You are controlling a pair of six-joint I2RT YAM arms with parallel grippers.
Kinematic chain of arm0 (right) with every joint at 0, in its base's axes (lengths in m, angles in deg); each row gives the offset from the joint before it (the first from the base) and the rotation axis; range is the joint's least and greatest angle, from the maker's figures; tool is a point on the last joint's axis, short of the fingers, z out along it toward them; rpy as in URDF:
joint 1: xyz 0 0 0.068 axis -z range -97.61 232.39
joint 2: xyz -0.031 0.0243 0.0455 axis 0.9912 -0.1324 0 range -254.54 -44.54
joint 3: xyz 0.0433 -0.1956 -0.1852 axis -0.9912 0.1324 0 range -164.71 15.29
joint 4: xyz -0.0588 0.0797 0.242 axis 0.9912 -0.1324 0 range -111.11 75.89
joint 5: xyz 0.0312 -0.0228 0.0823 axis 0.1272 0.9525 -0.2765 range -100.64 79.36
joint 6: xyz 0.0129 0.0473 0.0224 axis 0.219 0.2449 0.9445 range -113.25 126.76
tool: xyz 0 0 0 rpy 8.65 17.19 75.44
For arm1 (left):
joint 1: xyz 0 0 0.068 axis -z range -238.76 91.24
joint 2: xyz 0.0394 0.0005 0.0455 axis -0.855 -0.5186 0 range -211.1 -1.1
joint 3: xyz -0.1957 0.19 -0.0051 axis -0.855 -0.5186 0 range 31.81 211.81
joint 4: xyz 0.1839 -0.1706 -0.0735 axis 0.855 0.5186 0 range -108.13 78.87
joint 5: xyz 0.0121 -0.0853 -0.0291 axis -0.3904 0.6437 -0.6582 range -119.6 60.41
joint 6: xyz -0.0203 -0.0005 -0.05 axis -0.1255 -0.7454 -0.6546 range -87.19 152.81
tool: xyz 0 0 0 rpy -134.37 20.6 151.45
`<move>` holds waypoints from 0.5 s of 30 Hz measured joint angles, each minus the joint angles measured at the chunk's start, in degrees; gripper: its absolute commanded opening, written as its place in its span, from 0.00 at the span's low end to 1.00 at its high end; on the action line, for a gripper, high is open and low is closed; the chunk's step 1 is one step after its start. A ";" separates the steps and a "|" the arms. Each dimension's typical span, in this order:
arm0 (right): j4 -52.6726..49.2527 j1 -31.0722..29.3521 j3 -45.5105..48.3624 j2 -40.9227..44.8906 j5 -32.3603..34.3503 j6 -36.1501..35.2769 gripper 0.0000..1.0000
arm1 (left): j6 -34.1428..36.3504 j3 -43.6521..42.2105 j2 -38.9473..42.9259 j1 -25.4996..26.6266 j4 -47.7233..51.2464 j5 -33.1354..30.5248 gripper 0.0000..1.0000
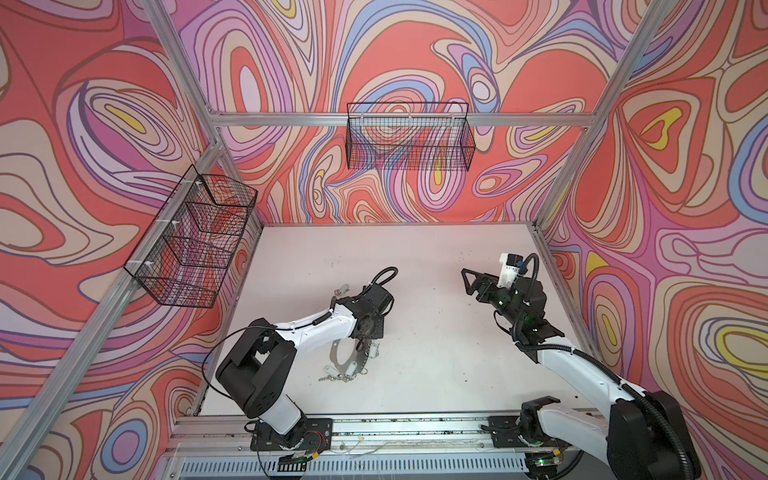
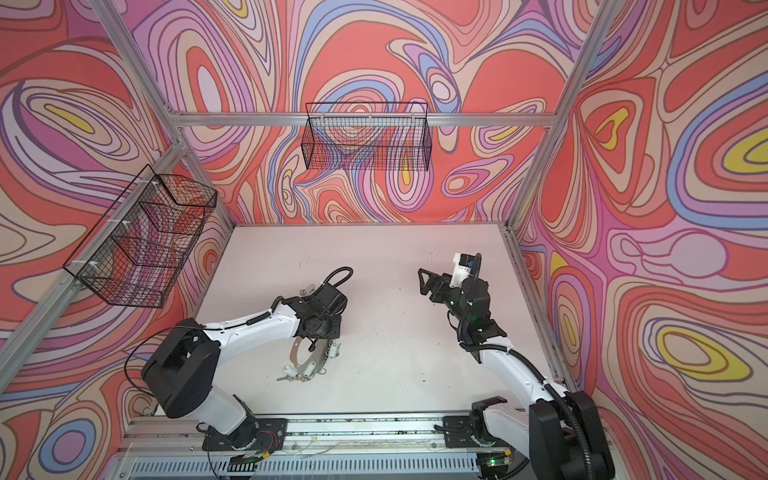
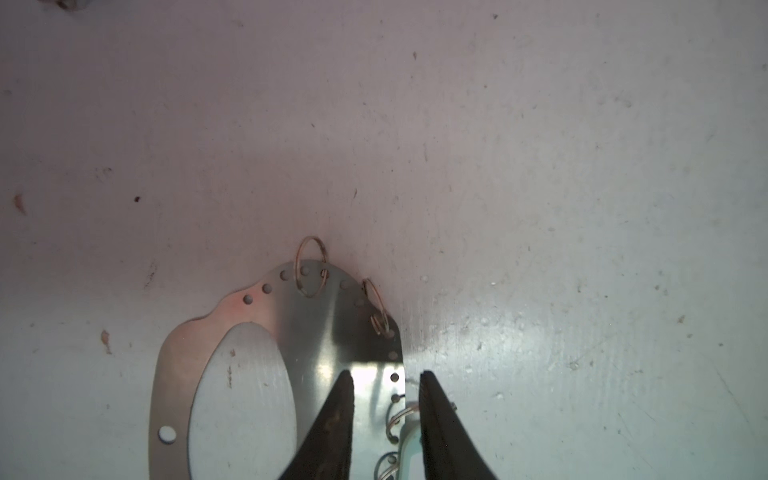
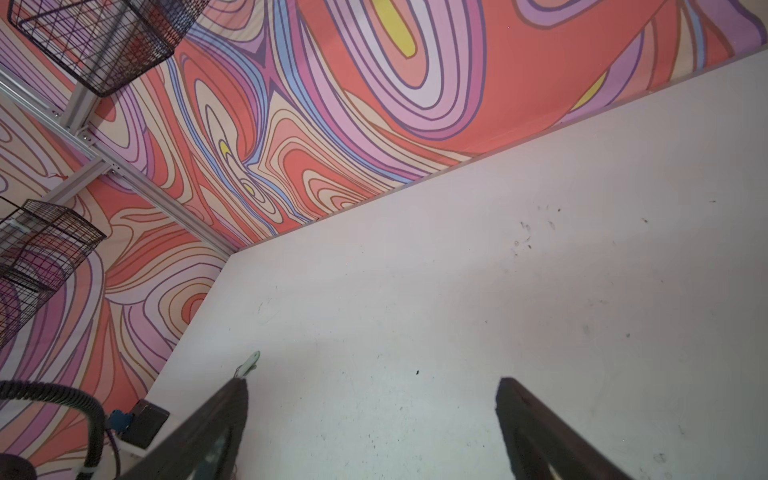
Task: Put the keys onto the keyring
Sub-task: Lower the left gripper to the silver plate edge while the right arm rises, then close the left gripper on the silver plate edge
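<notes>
"Where was the keyring (image 3: 316,316)?"

"Flat on the table (image 3: 540,187), under my left gripper (image 3: 385,376). Its jaws stood narrowly apart astride the rim, beside a pale-headed key (image 3: 409,444), pinching nothing. My right gripper (image 4: 374,415) hung wide open, empty."

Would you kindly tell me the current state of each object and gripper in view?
keyring: lying flat on the table.
keys at the rim: resting against the keyring's edge, seemingly attached.
loose key: lying apart on the table, unattached.
left gripper: lowered, jaws narrowly apart astride the keyring's rim, no grip evident.
right gripper: raised, wide open, empty.
</notes>
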 measured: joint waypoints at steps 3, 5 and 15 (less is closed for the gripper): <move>-0.04 -0.68 0.00 -0.20 0.44 -0.42 0.98 | 0.46 2.27 -2.51 0.00 0.50 -1.16 0.28; -0.04 -0.68 0.00 -0.20 0.79 -0.61 0.98 | 0.90 3.34 -4.04 -0.13 0.72 -1.51 0.26; -0.04 -0.76 0.00 -0.20 1.88 -0.68 0.98 | 1.62 4.70 -7.87 -1.07 1.77 -2.21 0.03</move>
